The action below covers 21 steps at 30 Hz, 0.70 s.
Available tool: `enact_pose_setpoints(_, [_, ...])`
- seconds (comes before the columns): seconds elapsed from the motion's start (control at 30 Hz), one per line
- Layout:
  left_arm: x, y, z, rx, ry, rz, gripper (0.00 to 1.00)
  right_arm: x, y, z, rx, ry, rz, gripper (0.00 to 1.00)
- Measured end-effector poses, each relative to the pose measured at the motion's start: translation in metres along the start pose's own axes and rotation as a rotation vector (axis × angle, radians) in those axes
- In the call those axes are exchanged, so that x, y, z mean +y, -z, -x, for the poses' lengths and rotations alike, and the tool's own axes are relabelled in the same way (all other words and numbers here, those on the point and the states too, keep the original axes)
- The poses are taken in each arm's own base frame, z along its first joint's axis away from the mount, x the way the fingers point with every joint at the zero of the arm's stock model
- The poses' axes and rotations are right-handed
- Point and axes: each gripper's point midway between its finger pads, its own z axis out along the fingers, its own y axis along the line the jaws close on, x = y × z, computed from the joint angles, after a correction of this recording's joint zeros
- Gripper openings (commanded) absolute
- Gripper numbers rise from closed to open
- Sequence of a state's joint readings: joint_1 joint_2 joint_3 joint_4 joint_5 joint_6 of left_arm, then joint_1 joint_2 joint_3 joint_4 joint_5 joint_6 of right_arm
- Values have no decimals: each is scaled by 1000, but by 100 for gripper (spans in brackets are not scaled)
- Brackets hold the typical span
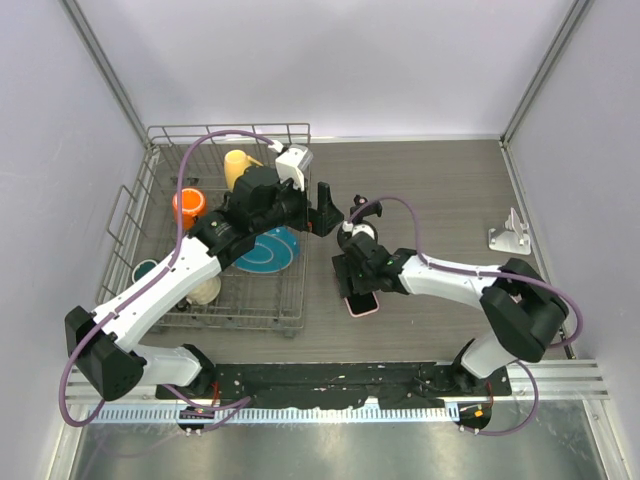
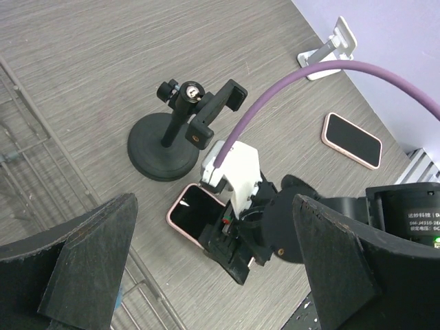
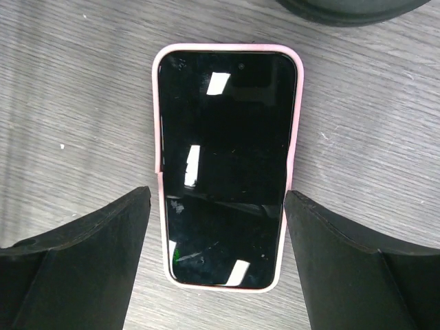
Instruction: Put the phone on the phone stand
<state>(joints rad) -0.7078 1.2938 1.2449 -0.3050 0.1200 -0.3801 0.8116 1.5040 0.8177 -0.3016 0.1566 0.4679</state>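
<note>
Right jaws apart, flanking pink-cased phone [image 3: 223,165], flat on table [image 3: 69,103], left jaws apart

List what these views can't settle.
Top external: the phone is mostly under the right end effector; only its near end shows.
Top external: the second phone, seen from the left wrist, is missing, probably behind the right arm.
Right wrist: the phone stand is cut off by the top edge.
All views: whether the right fingers touch the phone.
</note>
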Motion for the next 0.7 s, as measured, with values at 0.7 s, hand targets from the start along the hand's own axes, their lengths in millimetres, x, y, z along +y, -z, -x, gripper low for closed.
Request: enact_pose_setpoints(0.7, [0,0,0,0,-1,3,100,-2,-12,-8,17,183,-188,85])
